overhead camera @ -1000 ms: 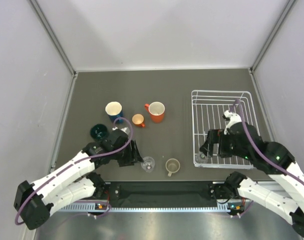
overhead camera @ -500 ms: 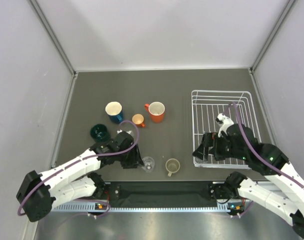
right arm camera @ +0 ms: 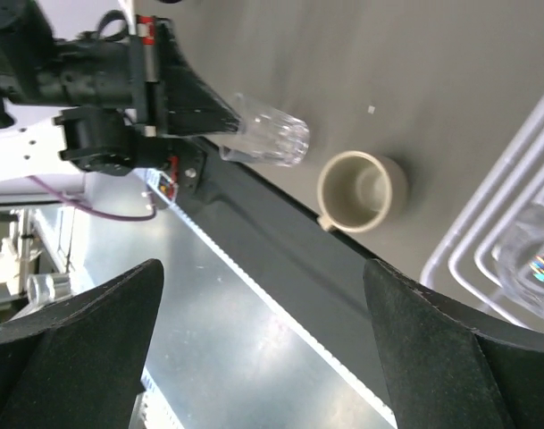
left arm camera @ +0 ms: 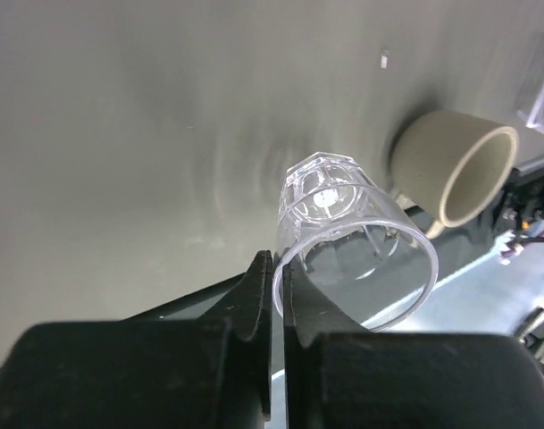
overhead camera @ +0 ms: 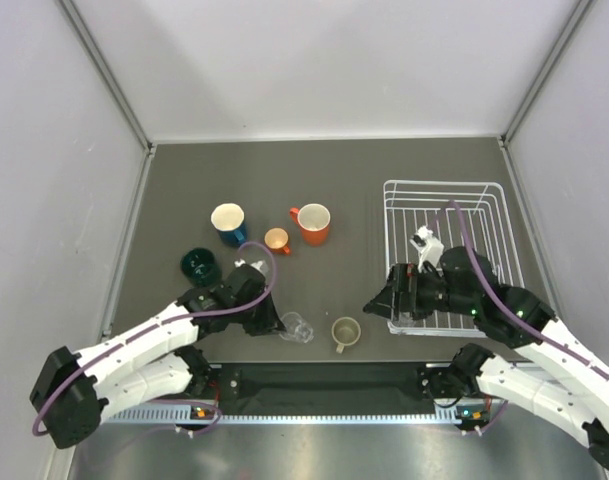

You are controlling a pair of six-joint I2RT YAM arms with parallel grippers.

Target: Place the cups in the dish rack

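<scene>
The clear glass (left arm camera: 352, 237), upright a second ago, now tilts on the surface (overhead camera: 364, 180) beside the beige mug (left arm camera: 455, 165), its rim clamped by the left end effector (left arm camera: 276, 268). That grasp looks ready for lifting. The right end effector (overhead camera: 379, 303), jaws apart, has left the dish rack (overhead camera: 444, 184).

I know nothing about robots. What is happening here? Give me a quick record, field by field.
left gripper: shut on the rim of a clear glass, which is tilted
right gripper: open and empty, at the dish rack's near-left corner
dish rack: holds a second glass
on the table: beige mug, blue mug, tiny orange cup, large orange mug, dark green cup
</scene>
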